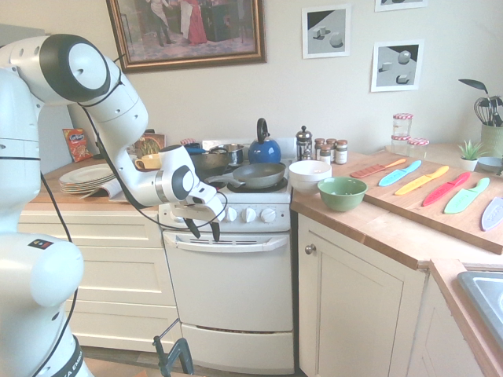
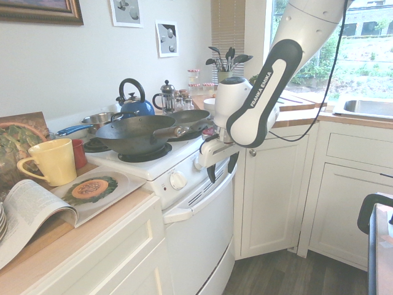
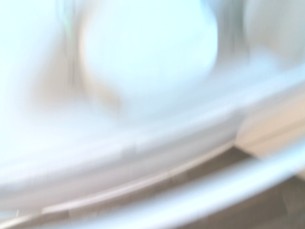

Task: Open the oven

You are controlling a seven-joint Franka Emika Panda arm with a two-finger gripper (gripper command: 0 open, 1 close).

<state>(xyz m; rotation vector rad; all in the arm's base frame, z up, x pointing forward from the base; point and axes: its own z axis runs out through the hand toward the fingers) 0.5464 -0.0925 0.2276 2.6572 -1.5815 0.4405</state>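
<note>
The oven (image 1: 232, 294) is a small white cooker between cream cabinets, its door shut, with a bar handle (image 1: 236, 243) across the door's top and a row of white knobs (image 1: 250, 214) above it. My gripper (image 1: 204, 230) hangs open just in front of the knob panel, near the handle's left part, fingers pointing down, nothing between them. From the other side the gripper (image 2: 221, 168) sits beside the oven (image 2: 196, 239) front, slightly above the handle (image 2: 202, 198). The wrist view is blurred; a round white knob (image 3: 147, 52) and the handle (image 3: 143, 157) fill it.
A wok (image 2: 132, 134), frying pan (image 1: 257, 174), pots and a blue kettle (image 1: 264, 148) crowd the hob. A white bowl (image 1: 309, 174) and green bowl (image 1: 341, 193) stand on the wooden counter to the right, above a cream cupboard door (image 1: 357, 314). Cream drawers (image 1: 118, 290) are left.
</note>
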